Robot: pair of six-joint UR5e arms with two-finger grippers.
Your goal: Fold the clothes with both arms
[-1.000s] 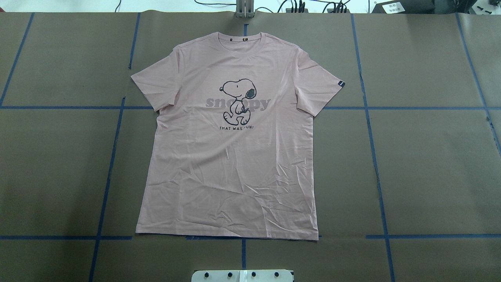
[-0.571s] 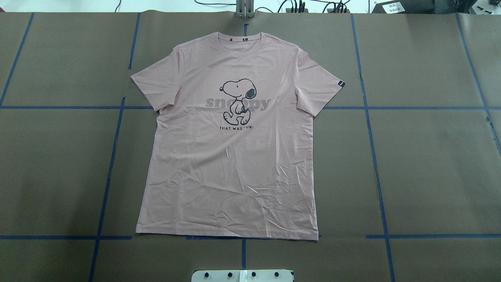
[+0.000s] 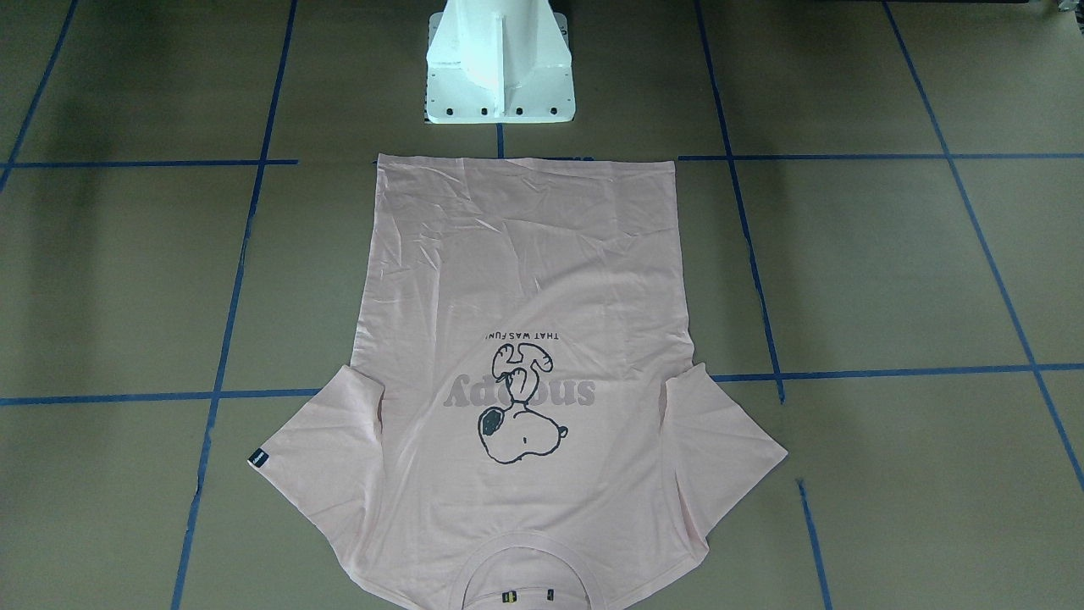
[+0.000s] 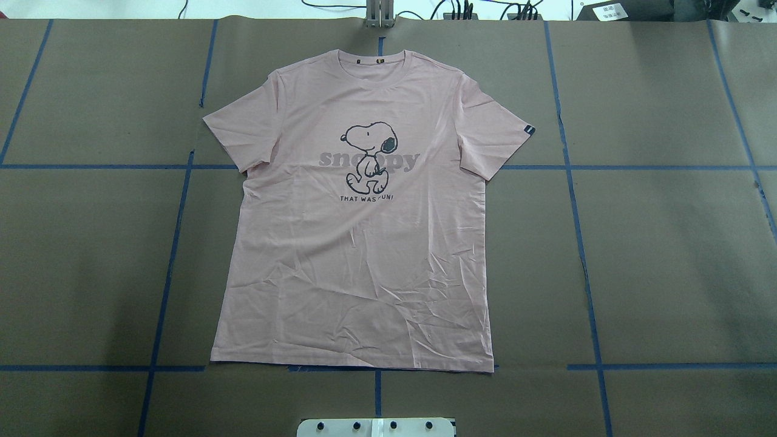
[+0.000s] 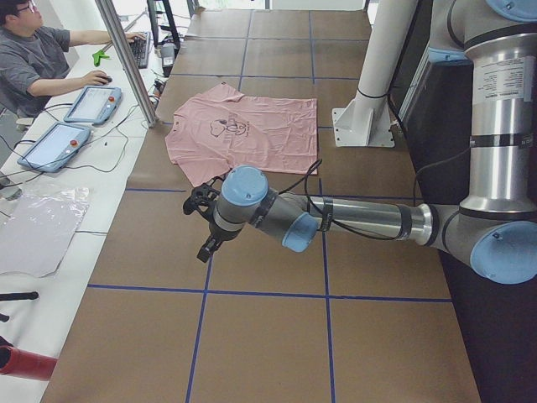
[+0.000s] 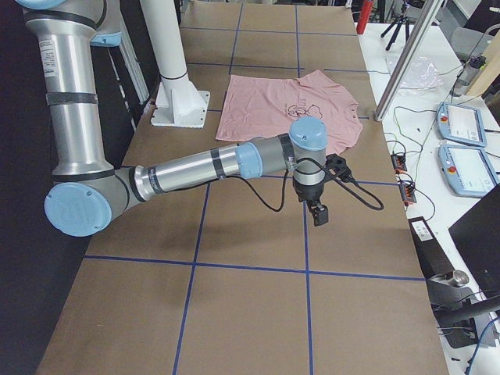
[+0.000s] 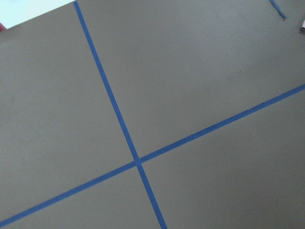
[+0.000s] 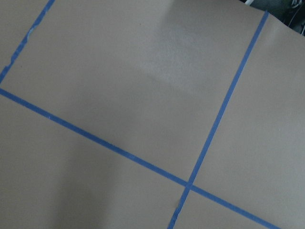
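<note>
The pale pink T-shirt (image 4: 364, 255) lies flat and face up in the table's middle, collar at the far edge, hem toward the robot's base. It also shows in the front view (image 3: 525, 254) and in both side views (image 5: 260, 138) (image 6: 266, 109). Its black sleeve tag (image 4: 529, 129) is on the right sleeve. My left gripper (image 5: 205, 248) hangs over bare table well to the left of the shirt. My right gripper (image 6: 319, 215) hangs well to its right. Both show only in side views, and they are open. Neither touches the shirt.
Brown paper with blue tape lines (image 4: 576, 167) covers the table. The white pedestal base (image 3: 498, 63) stands just behind the hem. An operator (image 5: 38, 59) sits at a side bench with tablets (image 5: 92, 102). Both wrist views show mostly paper and tape (image 7: 136, 160) (image 8: 188, 183).
</note>
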